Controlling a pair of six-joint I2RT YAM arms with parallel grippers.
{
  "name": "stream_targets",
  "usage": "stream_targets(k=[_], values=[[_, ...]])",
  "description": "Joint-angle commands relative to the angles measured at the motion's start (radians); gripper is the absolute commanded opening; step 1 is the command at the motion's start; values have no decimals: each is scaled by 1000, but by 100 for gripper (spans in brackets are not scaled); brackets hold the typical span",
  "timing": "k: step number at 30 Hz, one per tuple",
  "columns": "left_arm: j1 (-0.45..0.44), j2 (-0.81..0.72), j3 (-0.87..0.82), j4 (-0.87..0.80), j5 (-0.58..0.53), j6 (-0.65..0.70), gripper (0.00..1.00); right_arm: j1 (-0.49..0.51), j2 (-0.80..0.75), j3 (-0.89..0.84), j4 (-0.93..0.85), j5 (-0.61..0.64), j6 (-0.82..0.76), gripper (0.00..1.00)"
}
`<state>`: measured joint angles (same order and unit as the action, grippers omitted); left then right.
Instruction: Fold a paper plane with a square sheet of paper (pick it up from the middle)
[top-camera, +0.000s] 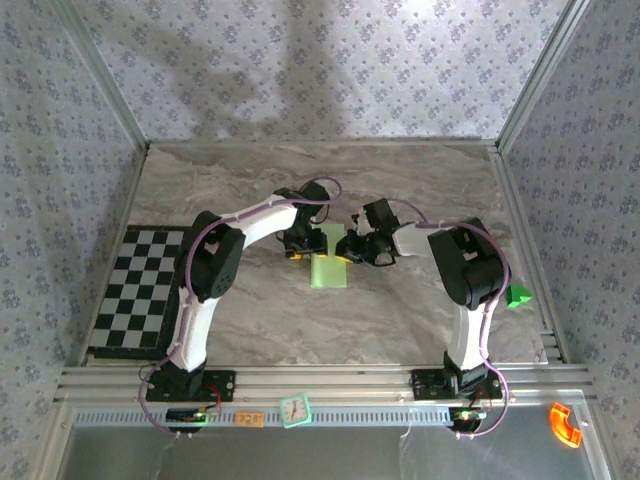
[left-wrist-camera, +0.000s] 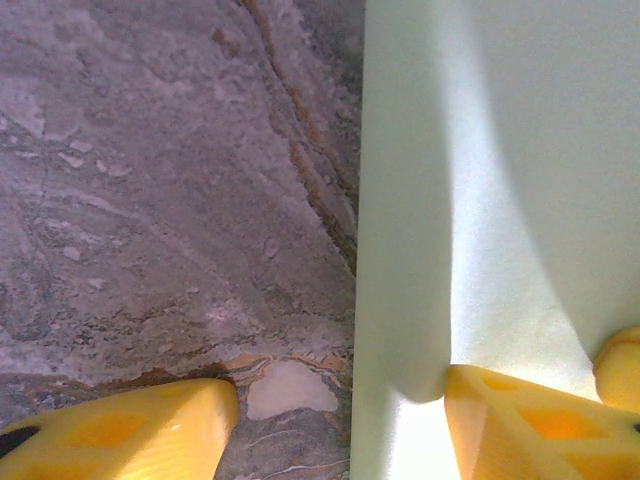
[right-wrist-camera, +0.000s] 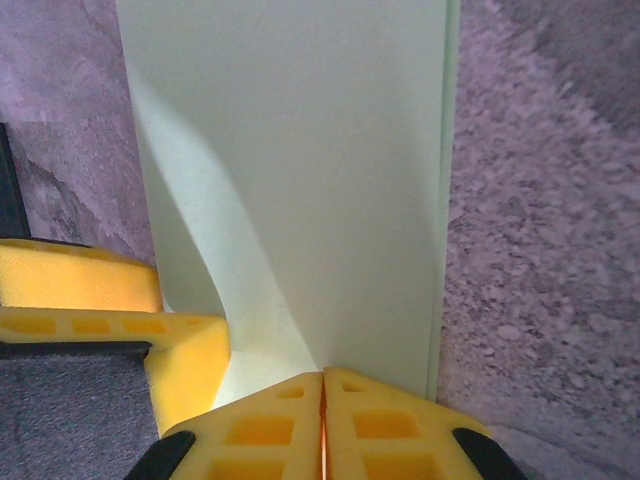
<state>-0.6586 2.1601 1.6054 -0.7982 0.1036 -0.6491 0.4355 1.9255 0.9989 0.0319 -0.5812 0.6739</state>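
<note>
Both grippers on the folded paper, mid-table

The square sheet of paper (top-camera: 330, 268) lies folded into a long strip in the middle of the table (top-camera: 420, 180). The left gripper (top-camera: 298, 250) straddles its left edge with fingers (left-wrist-camera: 120, 432) apart, one on the marble and one on the paper. The right gripper (top-camera: 350, 250) has its fingertips (right-wrist-camera: 265, 432) pressed together, pressing on top of the sheet.

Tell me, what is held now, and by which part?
The right gripper presses on the paper without holding it; the left gripper is open, holding nothing.
</note>
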Motion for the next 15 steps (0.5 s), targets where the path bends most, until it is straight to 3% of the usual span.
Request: stream_targets(k=[1, 9, 15], values=[[-11, 127, -80, 69, 31, -4, 61, -11, 54, -43, -98, 64, -37, 10], [18, -88, -51, 86, -31, -15, 61, -14, 102, -63, -161, 123, -89, 9], [57, -262, -132, 183, -80, -40, 62, -17, 118, -65, -187, 148, -100, 8]])
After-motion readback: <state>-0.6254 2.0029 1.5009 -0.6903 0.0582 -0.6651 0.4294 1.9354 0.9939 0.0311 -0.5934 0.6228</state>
